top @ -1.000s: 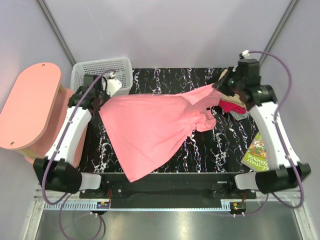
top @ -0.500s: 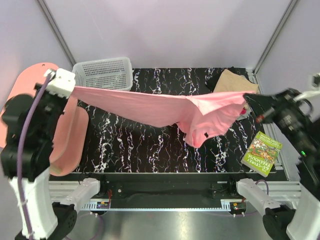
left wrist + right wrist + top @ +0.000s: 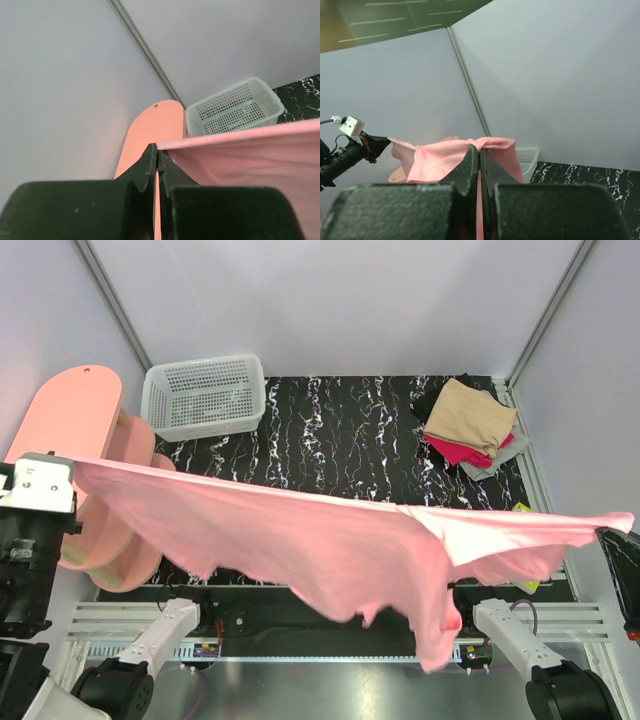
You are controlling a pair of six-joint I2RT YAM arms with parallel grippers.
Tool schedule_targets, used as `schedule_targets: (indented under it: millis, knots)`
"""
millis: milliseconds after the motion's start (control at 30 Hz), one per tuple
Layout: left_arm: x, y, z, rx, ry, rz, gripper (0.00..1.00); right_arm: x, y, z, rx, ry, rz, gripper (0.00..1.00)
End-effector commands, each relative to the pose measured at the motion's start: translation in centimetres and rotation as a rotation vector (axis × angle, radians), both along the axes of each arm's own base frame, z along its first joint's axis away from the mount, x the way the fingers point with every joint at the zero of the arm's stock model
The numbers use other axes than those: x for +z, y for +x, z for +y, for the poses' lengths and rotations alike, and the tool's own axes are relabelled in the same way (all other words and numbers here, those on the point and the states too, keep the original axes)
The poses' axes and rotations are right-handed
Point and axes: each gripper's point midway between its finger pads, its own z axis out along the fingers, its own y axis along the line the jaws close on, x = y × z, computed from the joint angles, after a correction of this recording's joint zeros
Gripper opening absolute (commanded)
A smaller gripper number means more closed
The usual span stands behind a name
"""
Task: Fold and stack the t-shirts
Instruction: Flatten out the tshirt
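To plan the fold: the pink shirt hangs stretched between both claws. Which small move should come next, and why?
The pink shirt is stretched between the shut left claw and right claw, its lower edge sagging. I would probably lower both claws together toward the table to lay it flat.

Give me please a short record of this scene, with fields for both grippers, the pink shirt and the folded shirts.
left gripper: shut on one end of the pink shirt
right gripper: shut on the other end
pink shirt: stretched between both arms, lifted above the table
folded shirts: stacked at the far right corner, tan on top
white basket: far left corner
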Motion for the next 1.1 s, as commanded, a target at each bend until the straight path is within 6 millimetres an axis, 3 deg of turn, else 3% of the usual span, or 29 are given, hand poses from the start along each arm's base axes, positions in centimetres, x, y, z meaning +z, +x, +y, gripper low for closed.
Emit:
schedule_targets:
  millis: [0, 33, 67, 100, 133, 167, 200, 233, 267, 300, 333, 367, 433, 500, 533, 633, 667, 733, 767, 933, 1000, 1067]
  knots:
    - [-2.2, 2.3, 0.1, 0.028, 0.006, 0.092, 0.0, -3.3, 7.8, -1.0, -0.134, 0.003, 0.242, 0.0]
    - [-4.4, 4.1, 0.0, 0.031, 0.022, 0.164, 0.0, -4.4, 9.5, -1.2, -0.161, 0.006, 0.295, 0.0]
    - [-4.9, 5.1, -0.1, 0.032, 0.029, 0.168, 0.0, -5.5, 11.1, -1.4, -0.189, 0.015, 0.353, 0.0]
    - [-6.1, 6.1, -0.2, 0.032, 0.039, 0.196, 0.0, -8.4, 14.7, -1.7, -0.242, 0.006, 0.469, 0.0]
    - [-9.2, 8.1, -0.4, 0.031, 0.066, 0.286, 0.0, -10.0, 16.4, -1.6, -0.261, -0.005, 0.523, 0.0]
    - [-10.3, 9.4, -0.7, 0.021, 0.08, 0.307, 0.0, -11.1, 18.3, -1.7, -0.287, -0.002, 0.56, 0.0]
    - [-13.7, 11.5, -0.9, 0.017, 0.108, 0.404, 0.0, -14.9, 21.7, -1.7, -0.327, -0.032, 0.677, 0.0]
    - [-14.5, 12.9, -1.0, 0.019, 0.121, 0.409, 0.0, -16.0, 23.5, -1.7, -0.346, -0.034, 0.7, 0.0]
    - [-16.0, 14.1, -1.1, 0.019, 0.143, 0.443, 0.0, -19.7, 26.5, -1.6, -0.381, -0.071, 0.805, 0.0]
    - [-19.0, 15.6, -1.1, 0.014, 0.187, 0.519, 0.0, -21.2, 27.9, -1.5, -0.39, -0.088, 0.842, 0.0]
    - [-20.1, 17.6, -1.0, 0.032, 0.209, 0.539, 0.0, -22.1, 29.6, -1.4, -0.403, -0.099, 0.856, 0.0]
    - [-22.4, 18.8, -0.9, 0.033, 0.236, 0.599, 0.0, -25.1, 32.0, -1.4, -0.433, -0.133, 0.94, 0.0]
    - [-25.2, 22.1, -0.8, 0.043, 0.289, 0.676, 0.0, -29.0, 35.8, -1.3, -0.469, -0.188, 1.035, 0.0]
    - [-27.1, 24.0, -0.9, 0.041, 0.326, 0.726, 0.0, -31.8, 38.1, -1.2, -0.486, -0.228, 1.1, 0.0]
    - [-29.2, 25.9, -0.9, 0.046, 0.349, 0.778, 0.0, -33.0, 39.3, -1.1, -0.492, -0.251, 1.12, 0.0]
    - [-31.8, 28.5, -0.6, 0.061, 0.399, 0.845, 0.0, -39.8, 43.8, -0.8, -0.51, -0.34, 1.275, 0.0]
    - [-34.1, 29.6, -0.6, 0.058, 0.423, 0.904, 0.0, -40.3, 44.6, -0.6, -0.505, -0.343, 1.286, 0.0]
    - [-35.1, 31.3, 0.0, 0.089, 0.476, 0.902, 0.0, -43.0, 46.2, 0.1, -0.48, -0.362, 1.345, 0.0]
    - [-37.0, 32.1, 0.2, 0.096, 0.506, 0.939, 0.0, -43.1, 46.9, 0.2, -0.477, -0.356, 1.342, 0.0]
    - [-38.2, 35.3, 1.1, 0.149, 0.597, 0.93, 0.0, -44.7, 49.6, 0.9, -0.46, -0.364, 1.357, 0.0]
    - [-38.8, 36.5, 1.2, 0.156, 0.627, 0.933, 0.0, -44.0, 50.7, 1.0, -0.459, -0.358, 1.332, 0.0]
    - [-38.2, 37.9, 1.3, 0.178, 0.637, 0.907, 0.0, -43.6, 51.8, 1.1, -0.455, -0.349, 1.318, 0.0]
